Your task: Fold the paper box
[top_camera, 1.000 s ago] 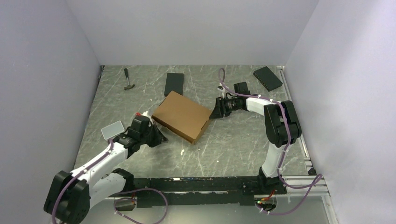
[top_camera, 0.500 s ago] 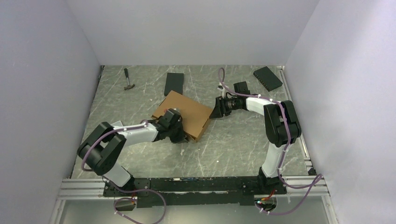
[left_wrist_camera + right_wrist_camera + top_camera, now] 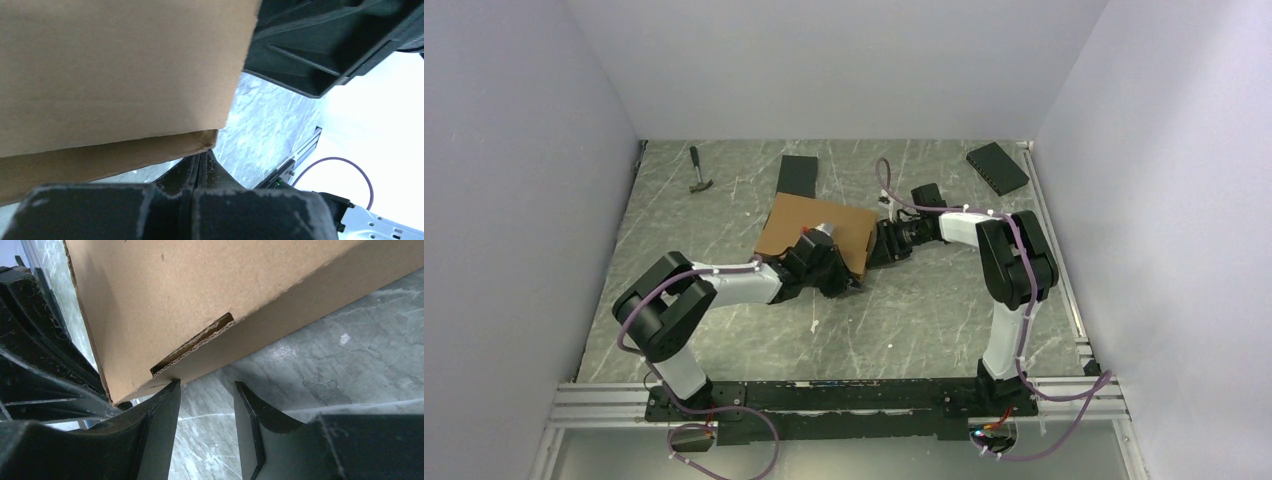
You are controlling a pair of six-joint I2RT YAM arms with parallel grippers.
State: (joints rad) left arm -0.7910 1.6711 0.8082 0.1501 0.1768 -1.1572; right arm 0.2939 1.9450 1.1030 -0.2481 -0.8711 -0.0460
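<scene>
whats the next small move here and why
Probably press the shut left end effector into the paper box corner: its tips sit just under that corner, while the open right end effector rests against the adjoining side, seemingly bracing it.

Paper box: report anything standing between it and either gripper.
Nothing visible stands in the way. The shut left gripper sits right at a corner of the paper box. The open right gripper sits right at the box's side wall, with only bare table showing between its fingers.
</scene>
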